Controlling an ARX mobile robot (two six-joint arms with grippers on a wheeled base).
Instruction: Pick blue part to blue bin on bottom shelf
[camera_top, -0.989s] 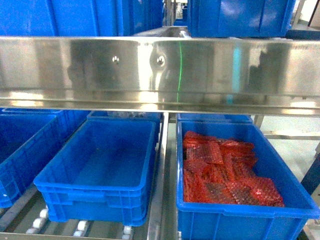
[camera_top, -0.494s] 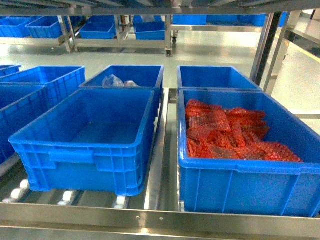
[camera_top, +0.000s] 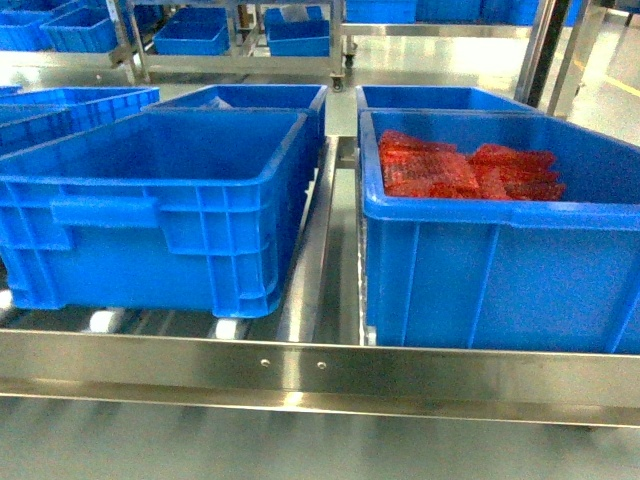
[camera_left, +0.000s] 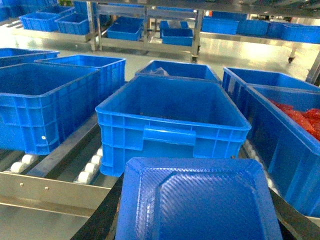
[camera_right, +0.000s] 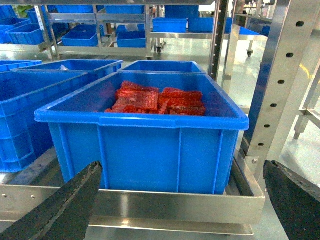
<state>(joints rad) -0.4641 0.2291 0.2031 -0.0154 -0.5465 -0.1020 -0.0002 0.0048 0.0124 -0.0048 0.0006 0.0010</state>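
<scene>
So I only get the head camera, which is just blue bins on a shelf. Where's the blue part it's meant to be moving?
Observer: The left wrist view shows the blue part clamped in the left gripper, just in front of the blue bin.
Operator: And the other arm?
Observer: The right gripper is open and holds nothing.
Operator: What's it facing?
Observer: The front wall of the tote that holds the red bags.

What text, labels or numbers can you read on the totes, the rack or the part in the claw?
None readable in any view.
The blue bin and the tote of red bags have plain walls.
The front lip of the bottom shelf shows only rivets.
The blue part in the left claw shows only a woven texture.
</scene>
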